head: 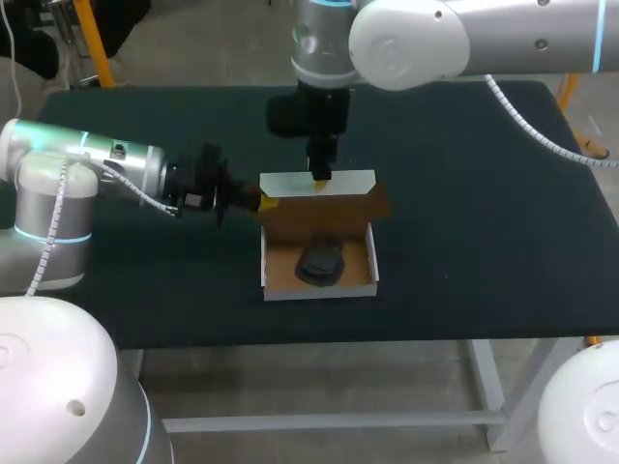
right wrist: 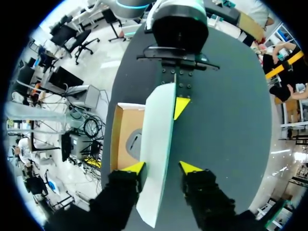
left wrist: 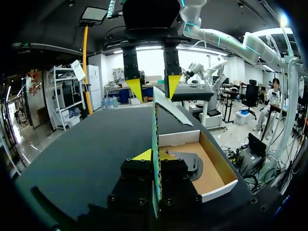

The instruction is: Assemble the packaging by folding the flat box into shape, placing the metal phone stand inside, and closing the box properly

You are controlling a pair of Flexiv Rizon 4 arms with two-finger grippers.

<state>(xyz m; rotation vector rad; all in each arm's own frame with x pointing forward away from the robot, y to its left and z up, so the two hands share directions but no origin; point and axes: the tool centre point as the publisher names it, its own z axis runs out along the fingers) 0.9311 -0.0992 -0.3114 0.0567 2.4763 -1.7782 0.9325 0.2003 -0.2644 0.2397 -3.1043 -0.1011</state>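
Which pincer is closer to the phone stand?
Left. The left pincer clamps a side edge of the upright lid, beside the phone stand; the right pincer hangs higher, astride the lid's top edge.

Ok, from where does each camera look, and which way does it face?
Head view: above and behind the robot, looking down on the table; both arms show, left claw and right claw at the box.
Left wrist view: on the left wrist, looking across the table; its claw grips the lid edge-on, right claw ahead.
Right wrist view: on the right wrist, looking down; its fingers stand either side of the lid.
Shared: all three show the lid and the phone stand.
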